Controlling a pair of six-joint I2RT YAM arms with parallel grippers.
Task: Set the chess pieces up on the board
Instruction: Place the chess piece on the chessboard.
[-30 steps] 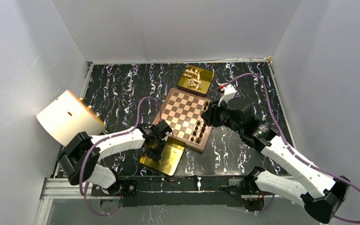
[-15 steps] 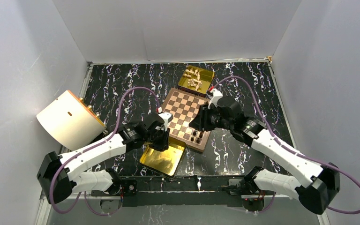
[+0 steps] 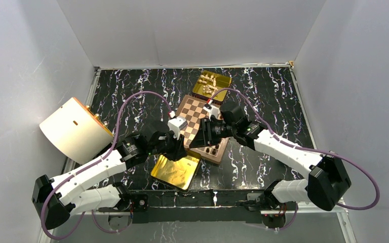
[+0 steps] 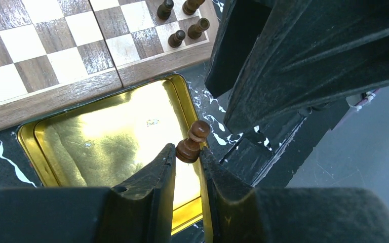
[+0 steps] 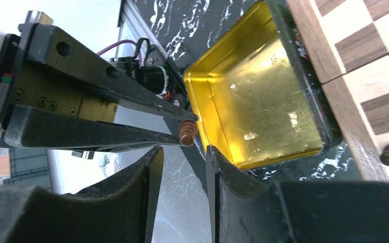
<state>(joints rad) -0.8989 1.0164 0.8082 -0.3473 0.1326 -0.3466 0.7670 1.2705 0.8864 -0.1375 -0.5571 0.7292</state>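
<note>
Left end effector (image 4: 186, 153) pinches one dark chess piece (image 4: 193, 141) (right end effector (image 5: 183, 152) parted, empty).

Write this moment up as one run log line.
left gripper: shut on dark chess piece near gold tray | right gripper: open, facing that piece | board: some dark pieces standing

the top external view looks down from above and behind the arm bases, far enough to take in the whole table (image 3: 263, 91), the board (image 3: 192, 109) and the near gold tray (image 3: 174, 172). the left wrist view sits close, looking steeply down past the left gripper (image 4: 186, 154) onto that tray and the board's corner. the right wrist view, equally close, looks low and sideways past the right gripper (image 5: 183, 152). both wrist views share the tray, the board's rim and the dark pawn (image 4: 192, 143).
</note>
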